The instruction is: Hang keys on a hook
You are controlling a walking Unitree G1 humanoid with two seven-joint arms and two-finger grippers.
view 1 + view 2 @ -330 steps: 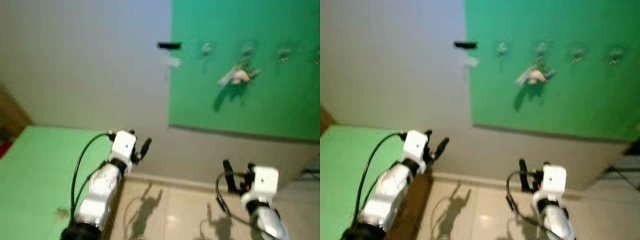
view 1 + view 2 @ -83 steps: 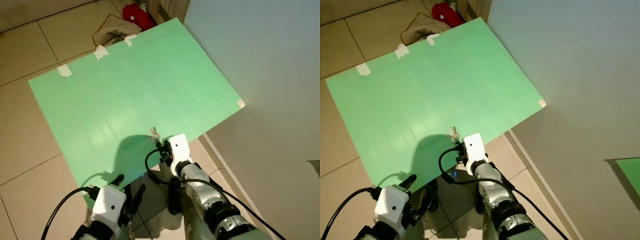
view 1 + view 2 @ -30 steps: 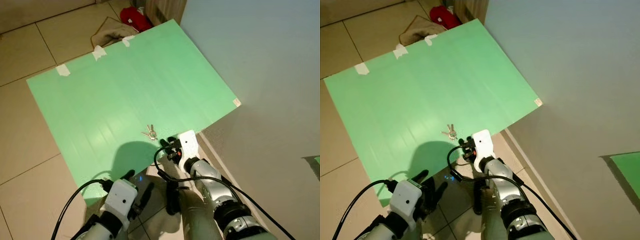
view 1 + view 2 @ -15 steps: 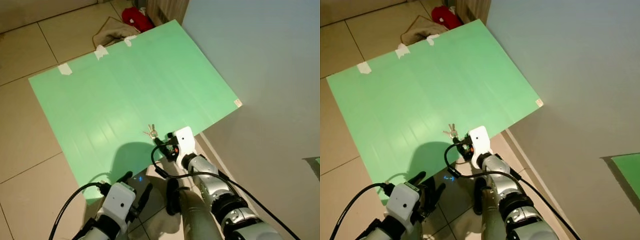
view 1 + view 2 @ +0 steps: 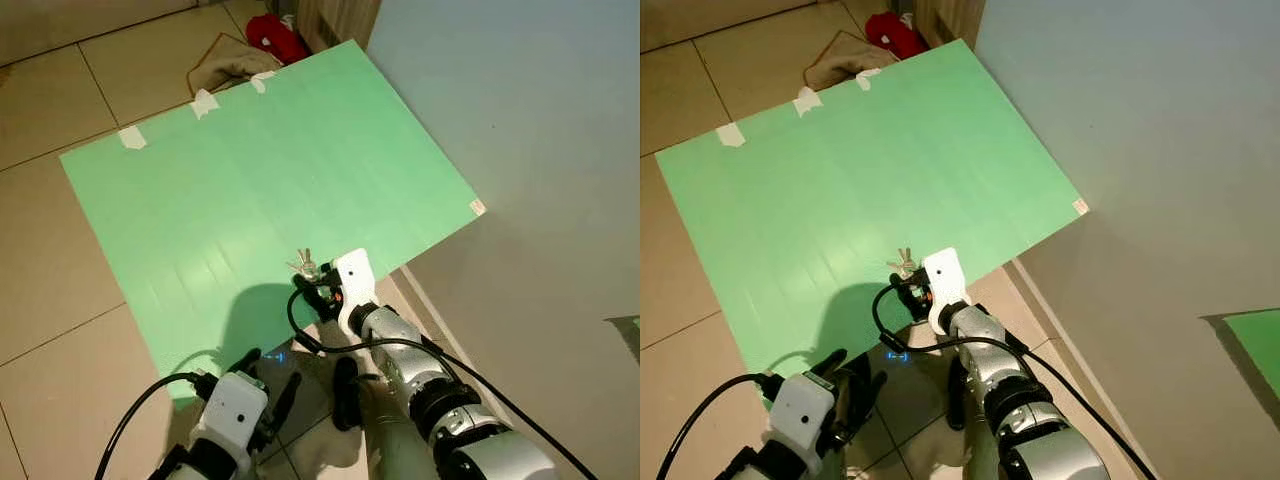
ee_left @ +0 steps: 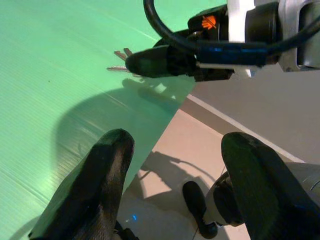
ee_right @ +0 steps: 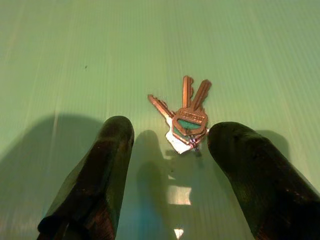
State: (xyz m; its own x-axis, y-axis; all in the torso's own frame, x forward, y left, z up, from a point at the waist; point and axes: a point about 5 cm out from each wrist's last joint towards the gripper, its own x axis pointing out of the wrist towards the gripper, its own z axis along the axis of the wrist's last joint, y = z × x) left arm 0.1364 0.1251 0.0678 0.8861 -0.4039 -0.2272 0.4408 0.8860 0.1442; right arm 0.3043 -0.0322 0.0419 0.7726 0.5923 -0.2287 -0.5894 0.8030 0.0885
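A small bunch of keys (image 5: 305, 263) lies flat on the green sheet (image 5: 250, 180) spread on the table. In the right wrist view the keys (image 7: 185, 119) fan out just ahead of the gap between the two black fingers. My right gripper (image 5: 308, 288) is lowered over the sheet's near edge, open, its fingertips a short way from the keys and not touching them. My left gripper (image 5: 265, 380) hangs low at the bottom of the eye views, open and holding nothing. The left wrist view shows the right gripper (image 6: 150, 62) beside the keys (image 6: 120, 60).
A pale grey wall (image 5: 520, 140) rises on the right, its base running along the sheet's edge. Tape strips (image 5: 131, 137) hold the sheet's far edge to the table. A crumpled cloth (image 5: 230, 62) and a red object (image 5: 275, 38) lie beyond the sheet.
My right gripper has barely moved over the last second. The left gripper stays low. The keys have not moved.
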